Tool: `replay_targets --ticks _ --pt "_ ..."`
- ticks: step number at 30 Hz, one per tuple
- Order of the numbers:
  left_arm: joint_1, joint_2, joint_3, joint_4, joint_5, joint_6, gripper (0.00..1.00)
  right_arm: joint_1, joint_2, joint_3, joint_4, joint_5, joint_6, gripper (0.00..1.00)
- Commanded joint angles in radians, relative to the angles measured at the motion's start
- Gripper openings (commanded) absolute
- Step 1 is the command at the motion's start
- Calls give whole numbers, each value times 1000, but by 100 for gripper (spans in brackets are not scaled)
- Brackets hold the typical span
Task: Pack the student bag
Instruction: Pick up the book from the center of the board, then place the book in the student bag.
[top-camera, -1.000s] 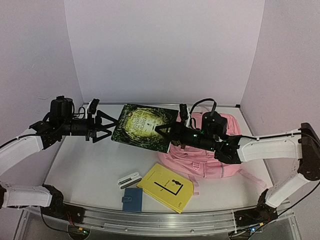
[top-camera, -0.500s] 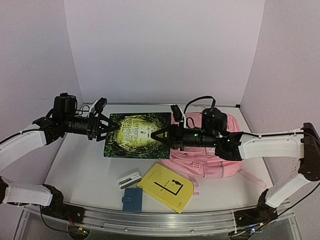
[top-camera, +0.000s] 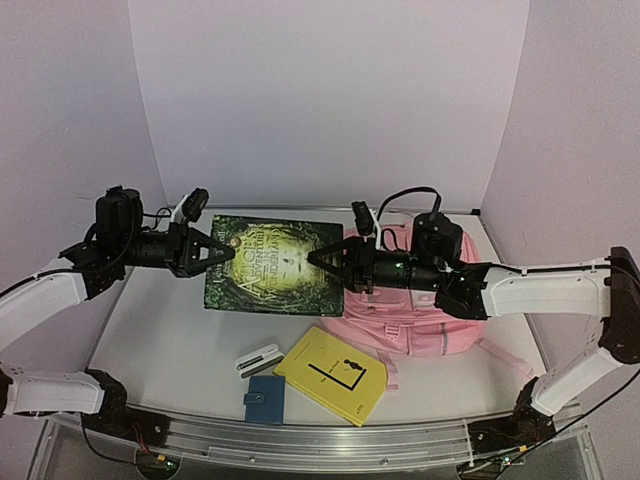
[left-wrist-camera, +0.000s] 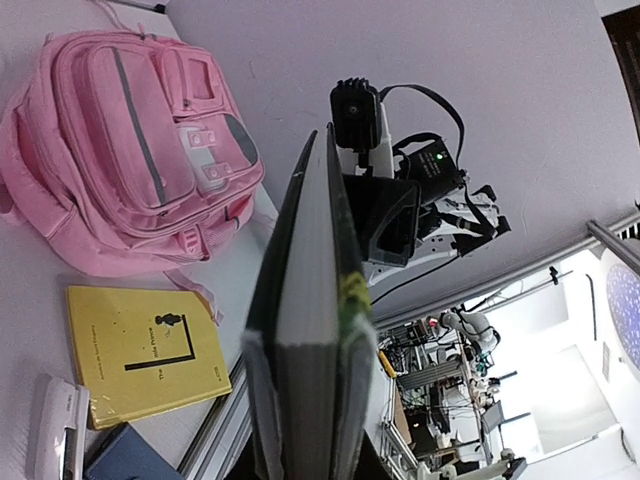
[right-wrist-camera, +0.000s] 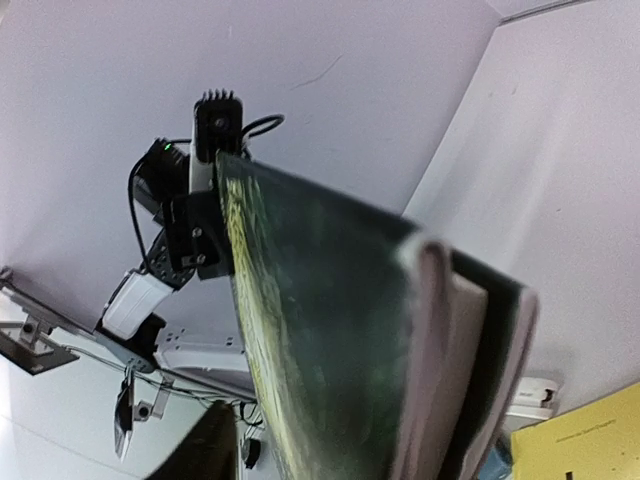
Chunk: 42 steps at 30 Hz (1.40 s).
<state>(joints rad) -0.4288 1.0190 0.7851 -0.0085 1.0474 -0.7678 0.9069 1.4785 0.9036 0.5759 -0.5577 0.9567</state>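
Two grippers flank the green book (top-camera: 270, 265) held above the middle of the tabletop (top-camera: 170, 335), the left gripper (top-camera: 212, 252) pinching its left side, the right gripper (top-camera: 322, 262) not clearly gripping or released; apparently mid-handover, the book next needs carrying into the student bag (top-camera: 440, 330) lying near the right edge

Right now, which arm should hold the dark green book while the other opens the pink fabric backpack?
Probably left: left claw pinches the dark green book; right arm hangs over the pink backpack.

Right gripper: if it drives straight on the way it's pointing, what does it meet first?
The green book: its near edge sits at the fingertips of the right gripper. Further along that line, the left gripper is at the book's opposite edge.
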Motion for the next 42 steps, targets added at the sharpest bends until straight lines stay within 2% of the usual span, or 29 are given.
replay_targets --ticks 1,4,7,13,19,27,29,30,31,32,33,35,36,42 --pt "17 27 6 -46 -108 -33 0 -50 -49 -27 -22 146 -61 76" --pt "74 17 16 -83 -165 -61 0 -50 -62 5 -227 299 -191 92" --pt "143 -2 16 -127 -226 -72 0 -45 -58 54 -400 449 -277 98" --pt "233 19 -39 -87 -235 -121 0 26 79 238 -775 850 -420 98" --pt "261 24 -81 -73 -242 -120 0 55 317 424 -953 1111 -486 96" --pt "266 -55 -79 -193 -289 -58 0 55 582 608 -1078 1300 -443 75" --pt "266 -73 -74 -224 -296 -44 0 55 616 630 -1099 1328 -428 66" --pt "266 -81 -71 -237 -299 -38 0 56 632 637 -1107 1344 -418 60" --pt "266 -91 -69 -250 -302 -33 0 55 637 638 -1113 1353 -410 49" --pt "265 -95 -65 -266 -307 -25 0 55 637 638 -1121 1358 -402 33" --pt "266 -99 -62 -277 -309 -18 0 55 630 637 -1125 1358 -394 23" --pt "266 -98 -53 -284 -301 -7 0 56 590 627 -1128 1350 -378 5" --pt "266 -94 -50 -279 -291 -2 0 55 565 623 -1128 1345 -369 1" --pt "230 -41 -35 -179 -245 -49 0 55 310 591 -1041 1223 -388 0"
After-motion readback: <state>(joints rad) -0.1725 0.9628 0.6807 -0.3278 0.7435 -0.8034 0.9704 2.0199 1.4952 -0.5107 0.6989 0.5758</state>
